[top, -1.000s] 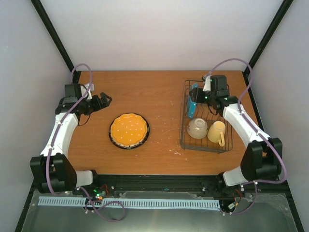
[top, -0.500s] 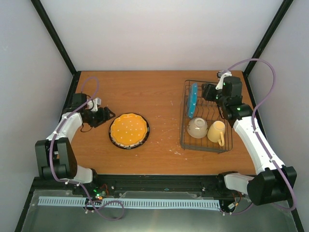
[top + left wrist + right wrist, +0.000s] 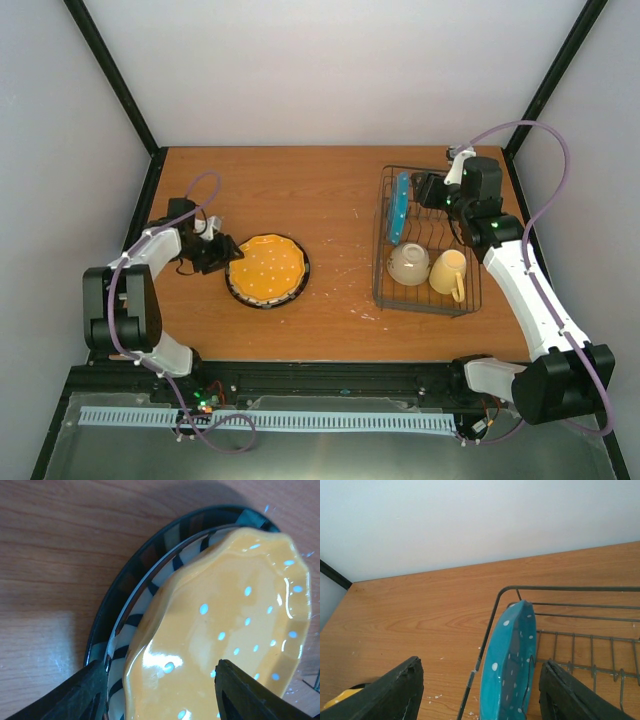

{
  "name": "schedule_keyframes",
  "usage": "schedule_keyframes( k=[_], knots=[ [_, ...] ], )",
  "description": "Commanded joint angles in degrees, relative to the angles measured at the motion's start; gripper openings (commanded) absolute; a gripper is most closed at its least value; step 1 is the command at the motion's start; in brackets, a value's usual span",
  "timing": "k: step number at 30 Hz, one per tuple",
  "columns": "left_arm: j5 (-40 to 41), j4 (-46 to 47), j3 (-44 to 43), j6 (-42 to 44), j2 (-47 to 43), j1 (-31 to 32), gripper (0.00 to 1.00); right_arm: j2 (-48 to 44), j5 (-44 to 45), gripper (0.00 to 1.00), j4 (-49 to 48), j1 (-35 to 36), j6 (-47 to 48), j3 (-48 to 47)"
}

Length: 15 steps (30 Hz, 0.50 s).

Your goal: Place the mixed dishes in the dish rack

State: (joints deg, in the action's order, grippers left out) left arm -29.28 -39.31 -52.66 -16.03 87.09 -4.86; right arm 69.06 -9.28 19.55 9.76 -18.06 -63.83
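The orange-yellow plate [image 3: 267, 269] lies on the black-striped white plate [image 3: 145, 600], left of the table's centre. My left gripper [image 3: 219, 252] is open at their left rim, and in the left wrist view [image 3: 160, 692] its fingers straddle the edge of the orange-yellow plate [image 3: 235, 605]. The teal dotted plate [image 3: 399, 207] stands on edge in the dark wire dish rack [image 3: 468, 300]. The cream bowl [image 3: 409, 265] and the yellow mug [image 3: 450, 272] sit in the rack's front. My right gripper [image 3: 421, 190] is open just right of the teal plate [image 3: 510, 665], not touching it.
The rack's top wire [image 3: 570, 588] runs in front of the right wrist. Small white crumbs [image 3: 365, 312] lie on the wooden table [image 3: 300, 190] between the plates and the rack. Black frame posts stand at both back corners.
My left gripper has swung right and down to the rim of the stacked plates. My right gripper has risen from the teal plate and shifted slightly to the right.
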Motion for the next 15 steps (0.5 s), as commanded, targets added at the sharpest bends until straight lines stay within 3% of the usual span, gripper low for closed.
schedule_keyframes(
  k=[1,3,8,15],
  knots=[
    [2.82,-2.23,-2.61,1.0,1.82,1.77,0.57,-0.33,-1.29,0.63,-0.83,-0.27,0.26,-1.99],
    [3.04,-2.33,-2.62,1.05,2.21,1.87,0.56,-0.18,-1.76,0.63,-0.99,-0.29,0.31,-1.98],
    [3.36,-2.39,-2.78,1.06,3.15,1.96,0.39,0.18,-2.39,0.63,-1.59,-0.29,0.12,-2.05],
    [3.38,-2.18,-2.96,1.26,5.35,2.44,0.24,0.38,-2.68,0.63,-1.53,-0.33,0.38,-2.56]
  ],
)
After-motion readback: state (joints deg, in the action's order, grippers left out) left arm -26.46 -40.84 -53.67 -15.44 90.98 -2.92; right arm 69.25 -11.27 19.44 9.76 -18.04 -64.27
